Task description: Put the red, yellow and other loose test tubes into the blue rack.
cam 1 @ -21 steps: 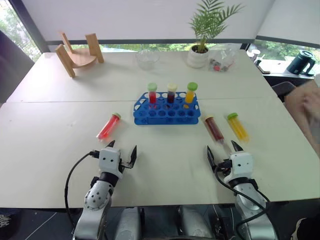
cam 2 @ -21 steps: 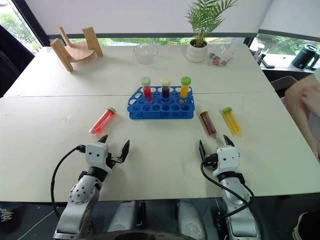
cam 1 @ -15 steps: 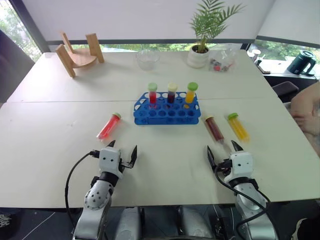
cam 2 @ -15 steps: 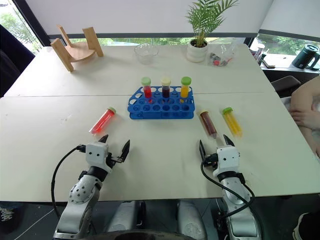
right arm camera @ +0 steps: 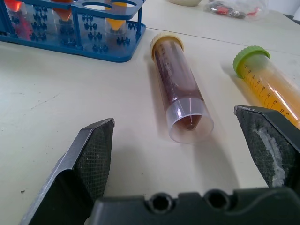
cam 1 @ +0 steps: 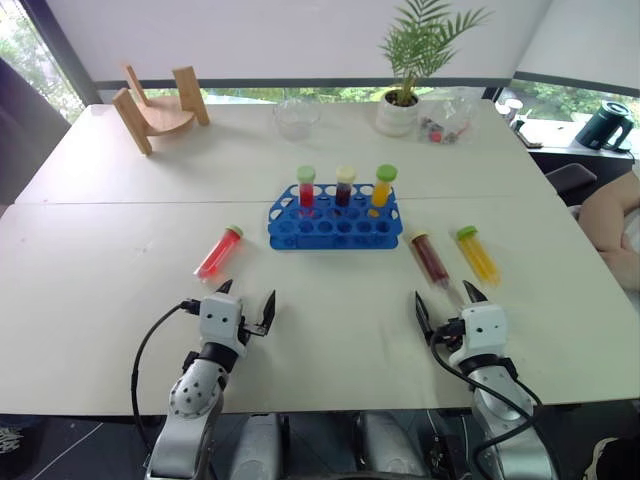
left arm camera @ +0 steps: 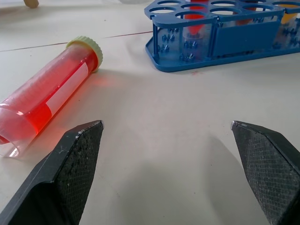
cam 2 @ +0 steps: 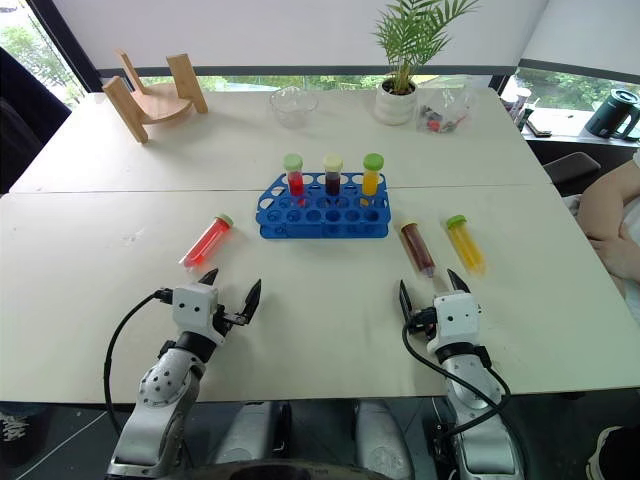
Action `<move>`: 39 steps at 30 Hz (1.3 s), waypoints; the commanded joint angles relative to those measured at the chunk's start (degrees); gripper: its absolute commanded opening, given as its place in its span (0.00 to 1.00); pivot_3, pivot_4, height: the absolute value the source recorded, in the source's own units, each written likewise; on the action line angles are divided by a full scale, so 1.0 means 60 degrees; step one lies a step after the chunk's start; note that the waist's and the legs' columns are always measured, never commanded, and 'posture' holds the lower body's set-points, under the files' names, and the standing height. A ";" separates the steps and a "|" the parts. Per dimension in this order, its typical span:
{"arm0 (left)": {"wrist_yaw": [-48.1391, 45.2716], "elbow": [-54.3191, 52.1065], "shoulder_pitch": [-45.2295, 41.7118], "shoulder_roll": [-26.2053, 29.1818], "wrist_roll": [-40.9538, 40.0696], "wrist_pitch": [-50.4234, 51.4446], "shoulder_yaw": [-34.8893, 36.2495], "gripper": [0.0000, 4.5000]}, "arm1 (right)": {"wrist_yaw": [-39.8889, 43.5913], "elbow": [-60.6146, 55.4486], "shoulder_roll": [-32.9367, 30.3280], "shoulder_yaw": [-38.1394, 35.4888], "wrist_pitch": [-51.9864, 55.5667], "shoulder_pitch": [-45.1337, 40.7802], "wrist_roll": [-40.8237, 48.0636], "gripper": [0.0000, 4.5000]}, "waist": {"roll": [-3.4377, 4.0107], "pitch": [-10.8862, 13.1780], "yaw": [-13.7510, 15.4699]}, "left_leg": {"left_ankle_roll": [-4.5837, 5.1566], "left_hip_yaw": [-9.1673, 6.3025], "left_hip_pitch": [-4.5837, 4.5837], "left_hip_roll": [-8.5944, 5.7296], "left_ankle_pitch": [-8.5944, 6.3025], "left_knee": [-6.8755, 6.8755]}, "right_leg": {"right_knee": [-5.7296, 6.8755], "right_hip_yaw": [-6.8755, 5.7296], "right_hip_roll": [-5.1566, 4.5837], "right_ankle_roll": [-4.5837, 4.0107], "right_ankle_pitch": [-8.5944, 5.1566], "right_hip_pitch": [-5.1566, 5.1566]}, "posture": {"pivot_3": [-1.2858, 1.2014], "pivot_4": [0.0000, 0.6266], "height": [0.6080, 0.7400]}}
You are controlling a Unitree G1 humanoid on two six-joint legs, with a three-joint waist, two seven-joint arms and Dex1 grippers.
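Table (cam 1: 100,290), cream, two panels with a seam across. Blue rack (cam 1: 333,228) at centre, three capped tubes standing in its far row: red (cam 1: 306,186), dark (cam 1: 345,185), orange-yellow (cam 1: 383,185). Loose red tube (cam 1: 219,252) lying at 8 o'clock from the rack, green cap toward the far side, well apart from the rack. Loose dark red-brown tube (cam 1: 430,258) lying at 4 o'clock from the rack, cream cap nearest the rack corner. Loose yellow tube (cam 1: 476,252) just beside it, at 3 o'clock of the dark one, green cap on the far end, not touching.

Left gripper (cam 1: 243,304) near the table's front edge, fingers spread wide, empty, red tube at 11 o'clock of it (tip close to the left finger, no contact seen). Right gripper (cam 1: 446,304) likewise spread wide, empty, dark tube's clear tip between its fingers' line at 12 o'clock, not touched.

Far side: wooden stand (cam 1: 158,108), glass bowl (cam 1: 295,117), potted plant (cam 1: 405,75), clear bag (cam 1: 445,118). Black kettle (cam 1: 603,125) off the table at 2 o'clock. Person's arm (cam 1: 612,216) at 3 o'clock edge.
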 commanded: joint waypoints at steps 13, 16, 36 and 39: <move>-0.2207 -0.1617 -0.1727 0.1938 -0.2252 0.3163 0.0909 1.00 | 0.1512 -0.3344 -0.1687 -0.1353 0.3438 -0.0341 0.1464 1.00 | -0.0008 0.0038 -0.0043 | 0.0003 0.0001 -0.0066 -0.0007 0.0004 0.0023 | 0.0017 -0.0009 0.0025 -0.0006 0.0008 -0.0051 | 0.52 0.24 1.00; -0.3847 -0.2262 -0.2755 0.3599 -0.4167 0.4880 0.1617 1.00 | 0.2109 -0.3962 -0.2893 -0.2191 0.6406 -0.1904 0.2588 1.00 | -0.0006 0.0049 -0.0070 | 0.0004 0.0001 -0.0061 0.0000 0.0004 0.0020 | 0.0024 -0.0014 0.0048 -0.0009 0.0012 -0.0053 | 0.52 0.24 1.00; -1.0508 -0.0526 -0.7505 0.8412 -0.7168 0.6744 0.1724 1.00 | 0.7159 0.5830 -0.7343 0.4135 1.2572 -1.2294 0.3289 1.00 | 0.0010 0.0237 -0.0046 | 0.0073 0.0032 -0.0293 -0.0017 -0.0032 0.0019 | 0.0043 -0.0048 0.0050 0.0070 0.0027 -0.0289 | 0.52 0.24 1.00; -1.0382 -0.0682 -0.7403 0.8364 -0.7212 0.6754 0.1818 1.00 | 0.7541 0.6823 -0.7047 0.4573 1.2071 -1.2595 0.2905 1.00 | 0.0011 0.0243 -0.0075 | 0.0073 0.0032 -0.0294 -0.0017 -0.0032 0.0036 | 0.0056 -0.0049 0.0052 0.0074 0.0029 -0.0289 | 0.52 0.24 1.00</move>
